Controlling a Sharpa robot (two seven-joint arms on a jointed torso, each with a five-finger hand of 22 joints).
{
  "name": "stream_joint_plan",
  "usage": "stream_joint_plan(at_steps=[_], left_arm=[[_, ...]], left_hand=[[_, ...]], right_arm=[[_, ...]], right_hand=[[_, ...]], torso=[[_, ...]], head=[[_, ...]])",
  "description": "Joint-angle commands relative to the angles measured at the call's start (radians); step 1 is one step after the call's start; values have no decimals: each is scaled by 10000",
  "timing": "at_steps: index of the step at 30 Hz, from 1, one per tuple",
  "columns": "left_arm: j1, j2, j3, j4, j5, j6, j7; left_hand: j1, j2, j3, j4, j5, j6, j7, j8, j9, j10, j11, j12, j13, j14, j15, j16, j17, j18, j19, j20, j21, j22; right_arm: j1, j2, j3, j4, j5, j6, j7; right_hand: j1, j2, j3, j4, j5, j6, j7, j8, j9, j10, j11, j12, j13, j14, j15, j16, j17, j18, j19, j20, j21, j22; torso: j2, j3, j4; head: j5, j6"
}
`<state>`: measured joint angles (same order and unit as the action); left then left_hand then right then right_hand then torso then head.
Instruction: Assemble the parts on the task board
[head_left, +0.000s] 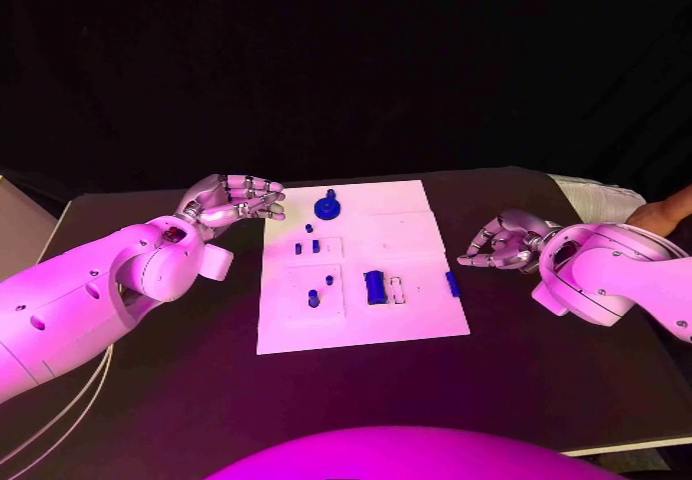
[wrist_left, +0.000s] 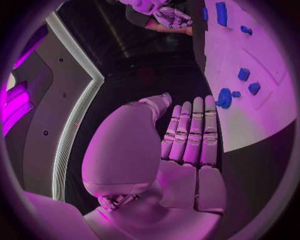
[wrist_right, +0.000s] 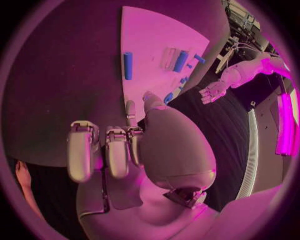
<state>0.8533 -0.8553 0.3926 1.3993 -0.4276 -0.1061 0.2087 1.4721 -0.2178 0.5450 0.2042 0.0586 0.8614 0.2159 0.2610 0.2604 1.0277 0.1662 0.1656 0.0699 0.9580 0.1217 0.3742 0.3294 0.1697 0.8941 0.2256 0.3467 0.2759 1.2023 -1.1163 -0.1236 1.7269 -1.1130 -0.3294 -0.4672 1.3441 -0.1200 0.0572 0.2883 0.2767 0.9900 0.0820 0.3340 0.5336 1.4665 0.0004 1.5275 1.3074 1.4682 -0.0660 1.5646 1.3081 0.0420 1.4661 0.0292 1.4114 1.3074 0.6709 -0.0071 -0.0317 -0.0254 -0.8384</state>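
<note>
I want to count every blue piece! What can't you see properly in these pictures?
- Small parts on the task board: too tiny in the head view to tell shapes.
- Right hand: its palm side faces away.

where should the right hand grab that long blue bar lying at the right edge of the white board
Pinch the long blue bar across its narrow width, near mid-length, coming down from above on the right. It lies flat along the right edge of the white task board, its long sides exposed and nothing beside it. The right hand is already nearest, holding nothing, fingers curled; judged from the head view only.
</note>
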Motion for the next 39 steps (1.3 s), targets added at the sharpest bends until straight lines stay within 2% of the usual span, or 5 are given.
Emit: stream_joint_plan(at_steps=[1, 7, 9, 20, 39], left_arm=[[-2, 1, 4, 35, 92, -9, 136], [-4, 10, 4, 25, 94, 7, 132], [-5, 10, 4, 19, 94, 8, 128], [-8, 10, 4, -19, 86, 40, 75], [-29, 25, 4, -54, 65, 66, 42]], left_hand=[[12, 52, -2, 73, 18, 34, 82, -46, -10, -13, 33, -44, 13, 95, 8, -58, 12, 107, 74, -5, -47, -9], [12, 52, -2, 73, 18, 34, 82, -46, -10, -13, 33, -44, 13, 95, 8, -58, 12, 107, 74, -5, -47, -9], [12, 52, -2, 73, 18, 34, 82, -46, -10, -13, 33, -44, 13, 95, 8, -58, 12, 107, 74, -5, -47, -9], [11, 55, -3, 85, 18, 40, 82, -45, -11, -8, 32, -41, 15, 101, 7, -64, 24, 109, 83, -4, -56, -16], [14, 57, -2, 89, 19, 43, 82, -44, -12, -7, 31, -40, 16, 104, 6, -68, 30, 110, 88, -4, -62, -20]], right_arm=[[-56, -32, -34, 12, -557, 927, -457], [-268, 44, -76, 23, -838, 811, -954], [-316, 97, -80, -1, -876, 728, -1073], [-534, 517, -87, -45, -821, 345, -1289], [-729, 862, -87, -441, -920, 341, -1424]], right_hand=[[108, 22, 107, 0, -9, 102, 0, -44, -22, 823, 41, 69, 2356, 1026, 32, 62, 2627, -107, 772, 89, 53, 1934], [-9, -66, 177, 37, 132, 222, -13, -99, -76, 817, 27, 54, 2347, 1026, 17, 62, 2627, -105, 772, 76, 49, 1937], [-114, -116, 191, 44, 176, 270, -17, -123, -99, 811, 24, 42, 2339, 1026, 14, 62, 2627, -103, 769, 73, 37, 1934], [-1087, -252, 173, 69, 280, 442, -28, -259, -193, 806, 17, 20, 2330, 1026, 8, 62, 2627, -99, 767, 66, 8, 1936], [-902, -102, 475, 20, 371, 527, -85, -270, -193, 803, -30, 12, 2328, 1026, -26, 62, 2627, -95, 766, 43, -6, 1939]], torso=[[-13, -12, -28], [-15, -1, 2], [-16, -17, 10], [4, -16, 16], [-5, -16, 4]], head=[[-29, 2], [-101, 7], [-114, 7], [-89, -15], [-26, -105]])
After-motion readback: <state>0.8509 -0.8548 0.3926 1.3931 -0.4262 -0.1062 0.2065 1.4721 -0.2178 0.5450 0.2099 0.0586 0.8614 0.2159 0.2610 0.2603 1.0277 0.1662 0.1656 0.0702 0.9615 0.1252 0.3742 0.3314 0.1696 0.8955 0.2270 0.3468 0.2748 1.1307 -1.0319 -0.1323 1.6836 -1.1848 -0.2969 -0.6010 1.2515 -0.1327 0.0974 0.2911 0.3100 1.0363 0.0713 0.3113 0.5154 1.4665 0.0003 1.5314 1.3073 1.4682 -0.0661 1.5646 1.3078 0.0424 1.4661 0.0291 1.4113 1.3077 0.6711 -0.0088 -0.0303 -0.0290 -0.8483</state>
